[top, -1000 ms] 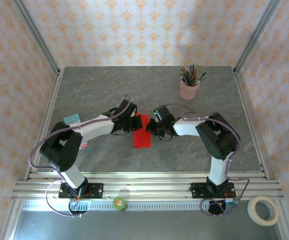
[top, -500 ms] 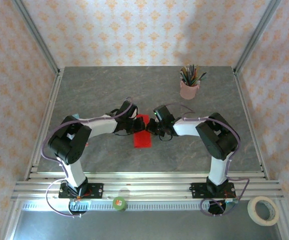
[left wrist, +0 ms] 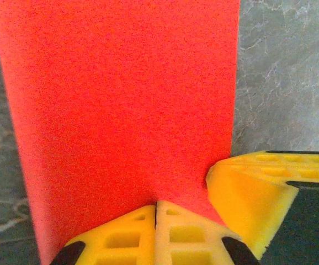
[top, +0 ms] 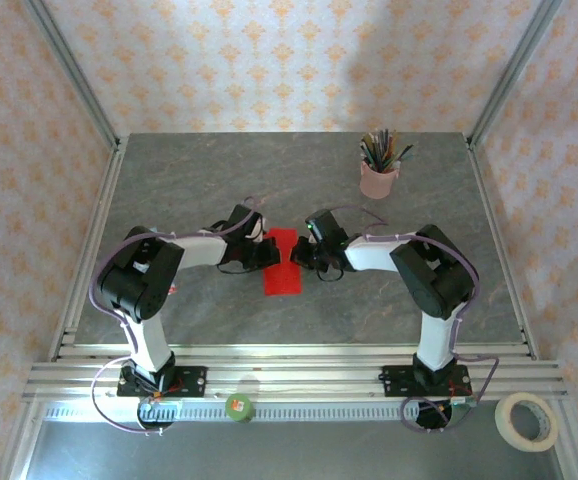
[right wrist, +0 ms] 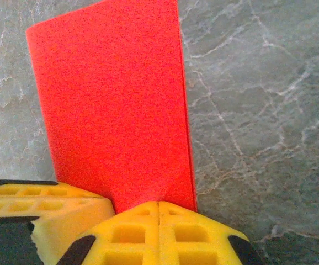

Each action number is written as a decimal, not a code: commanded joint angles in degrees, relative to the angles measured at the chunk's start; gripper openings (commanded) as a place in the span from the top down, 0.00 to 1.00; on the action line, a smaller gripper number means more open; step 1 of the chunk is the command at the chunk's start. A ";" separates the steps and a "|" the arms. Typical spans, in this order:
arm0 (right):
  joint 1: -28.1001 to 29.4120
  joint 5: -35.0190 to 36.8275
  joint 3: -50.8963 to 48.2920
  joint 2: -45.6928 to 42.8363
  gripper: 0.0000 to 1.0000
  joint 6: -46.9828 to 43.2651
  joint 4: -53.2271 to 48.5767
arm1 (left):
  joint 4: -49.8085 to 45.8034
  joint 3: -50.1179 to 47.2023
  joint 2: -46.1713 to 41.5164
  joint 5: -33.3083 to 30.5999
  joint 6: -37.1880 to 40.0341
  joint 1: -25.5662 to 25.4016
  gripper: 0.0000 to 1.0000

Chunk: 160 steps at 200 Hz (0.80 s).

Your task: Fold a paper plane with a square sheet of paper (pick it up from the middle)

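The red paper (top: 281,265), folded to a narrow strip, lies flat on the grey surface (top: 219,180) between the two arms. The left gripper (left wrist: 156,212) and the right gripper (right wrist: 159,208) are both clenched with nothing between their fingers, tips set on the paper close beside each other. If either tip drags rather than presses, the thin paper could skid or buckle and spoil the crease. Since a second ago, the left arm's elbow has drawn in and the strip's near end has swung slightly left.
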 commanded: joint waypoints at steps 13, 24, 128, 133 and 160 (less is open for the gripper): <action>-0.44 8.98 -3.99 5.91 1.00 -1.75 -14.07 | -8.73 -2.09 0.34 -3.10 8.76 4.67 1.00; -0.52 9.54 -4.20 6.12 1.00 -2.21 -14.72 | -9.47 -2.55 -0.61 -3.43 9.38 5.90 1.00; -0.90 9.84 -5.32 6.05 1.00 -2.02 -14.27 | 13.17 -5.52 -5.52 5.37 -6.05 2.74 1.00; -0.89 9.78 -5.35 6.15 1.00 -1.97 -14.19 | 13.23 -4.93 -4.64 5.05 -6.22 2.24 1.00; -0.81 10.00 -5.51 6.49 1.00 -1.93 -14.26 | 14.59 -3.54 -0.98 4.58 -6.86 1.13 1.00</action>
